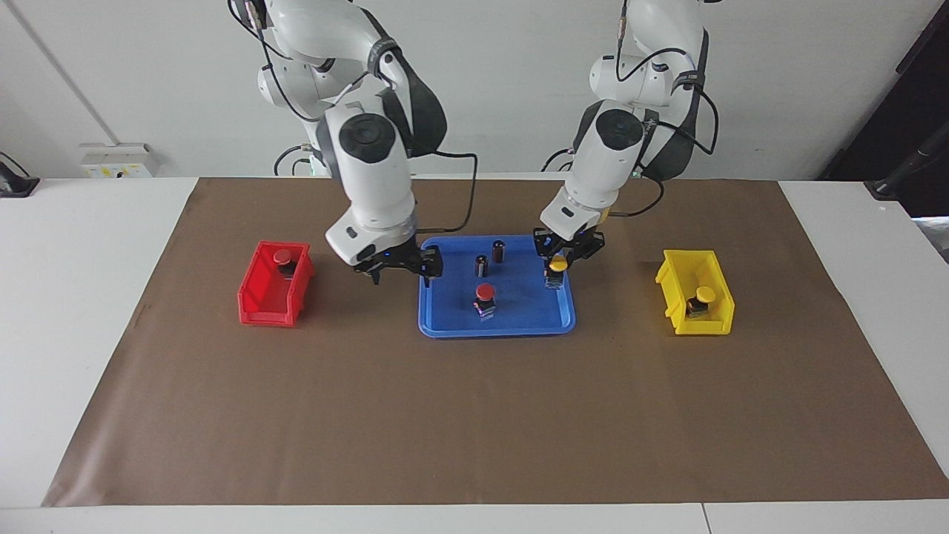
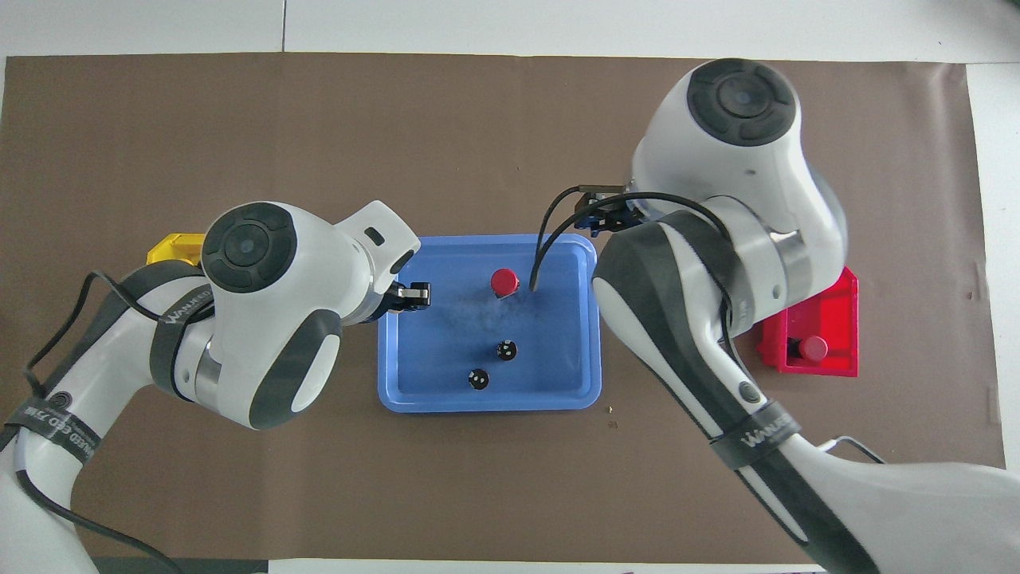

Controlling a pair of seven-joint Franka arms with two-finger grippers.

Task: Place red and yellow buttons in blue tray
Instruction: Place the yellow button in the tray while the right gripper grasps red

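Observation:
The blue tray [image 1: 445, 322] [image 2: 406, 395] lies mid-table. A red button [image 1: 485, 295] [image 2: 504, 281] stands in it. A yellow button [image 1: 557, 264] is in the air over the tray at the left arm's end, hidden under the arm in the overhead view. My left gripper [image 1: 562, 256] [image 2: 410, 295] holds this button. My right gripper [image 1: 400, 268] [image 2: 602, 211] is open and empty, over the tray's rim at the right arm's end. A second red button [image 1: 282, 256] [image 2: 814, 347] sits in the red bin. A second yellow button [image 1: 704, 296] sits in the yellow bin.
Two dark capless cylinders [image 1: 482, 265] [image 1: 498, 250] stand in the tray, nearer to the robots than the red button. The red bin [image 1: 261, 305] [image 2: 837, 299] is toward the right arm's end, the yellow bin [image 1: 678, 271] [image 2: 171, 249] toward the left arm's. Brown paper covers the table.

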